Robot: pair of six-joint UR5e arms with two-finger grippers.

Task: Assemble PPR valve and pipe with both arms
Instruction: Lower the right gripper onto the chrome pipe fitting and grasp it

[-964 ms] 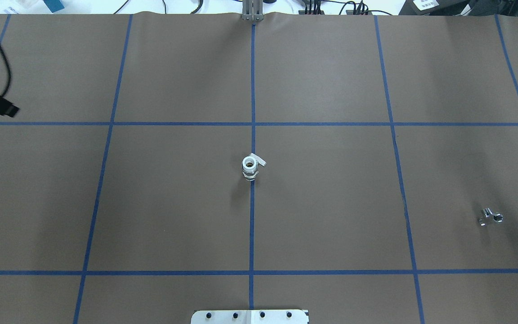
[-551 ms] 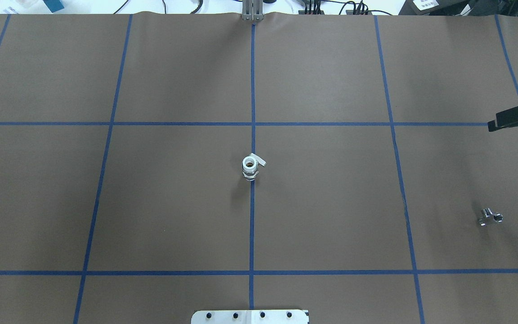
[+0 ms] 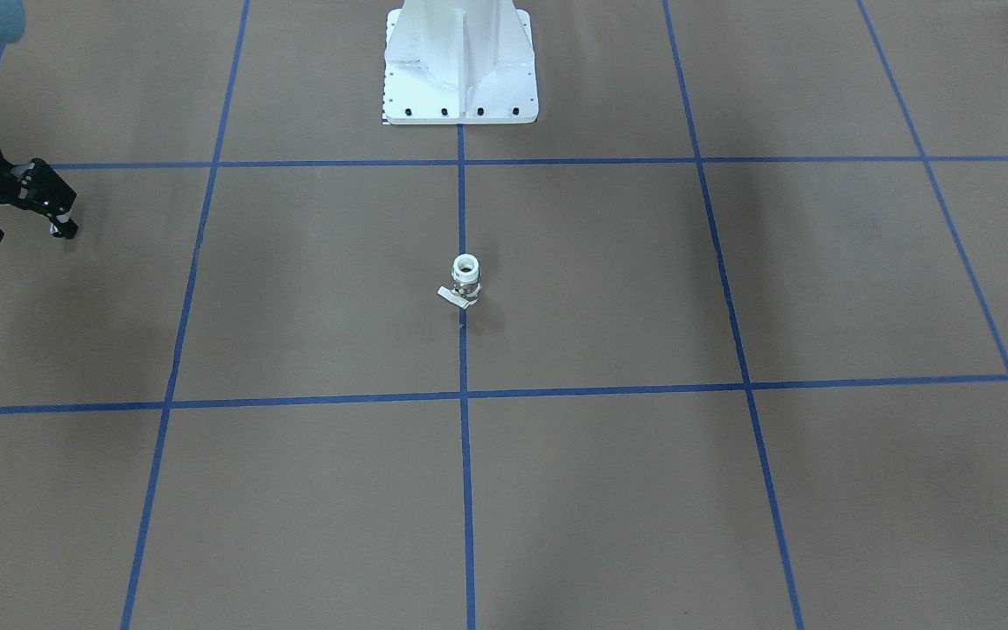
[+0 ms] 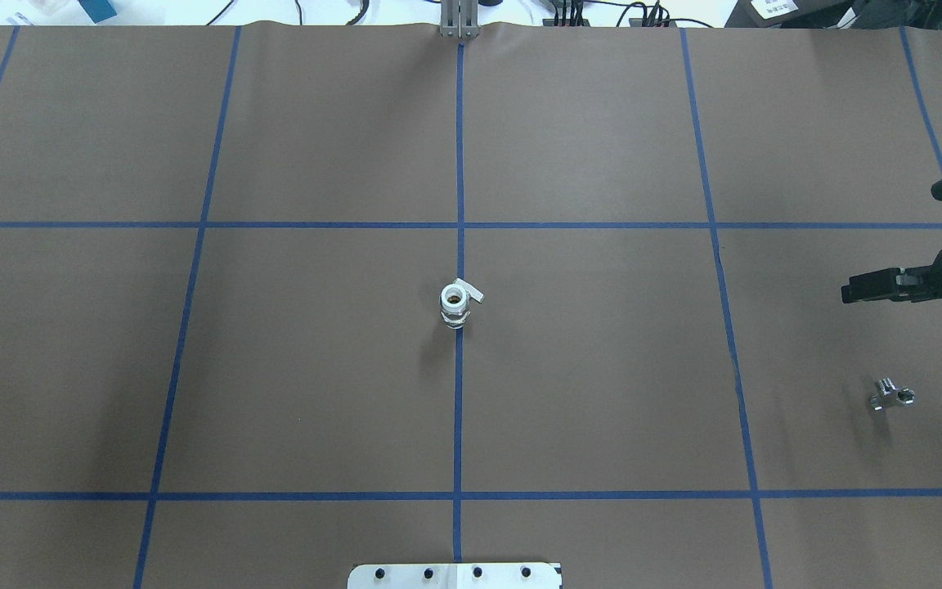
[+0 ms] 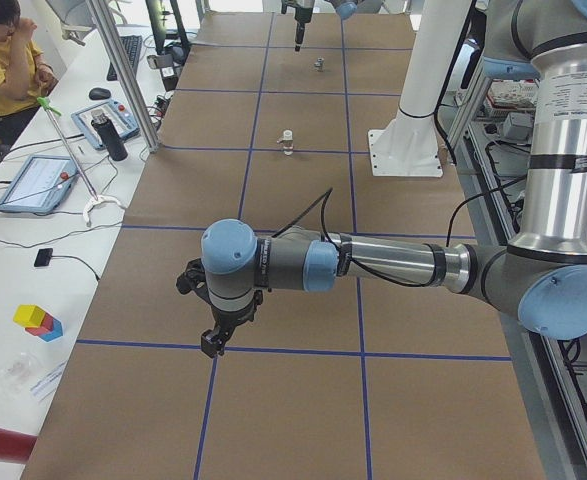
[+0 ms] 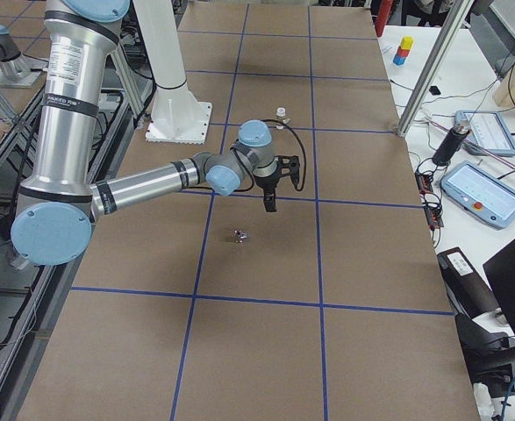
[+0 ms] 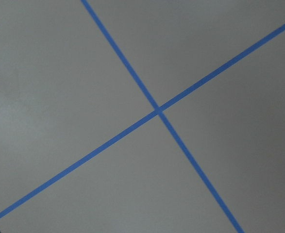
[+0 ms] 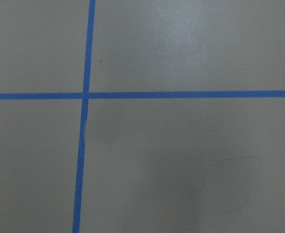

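The white PPR valve (image 4: 456,304) stands upright at the table's middle, open ring end up, lever tab at its far side; it also shows in the front view (image 3: 465,280). The small chrome pipe (image 4: 892,395) lies alone at the near right (image 6: 239,235). My right gripper (image 4: 850,292) hovers beyond the pipe, apart from it; the front view shows it open and empty (image 3: 27,232). My left gripper (image 5: 213,343) shows only in the left side view, high over bare paper far from both parts, and I cannot tell its state. Both wrist views hold only brown paper and blue tape.
The white pedestal (image 3: 460,61) stands at the robot's edge, its base plate (image 4: 455,575) on the centre line. Brown paper with a blue tape grid covers the table. A person (image 5: 3,60) sits at a side bench with tablets and cables.
The left gripper has left the overhead view at the left edge. The right gripper has come in from the right edge and moved nearer the robot, toward the pipe. Valve and pipe have not moved.
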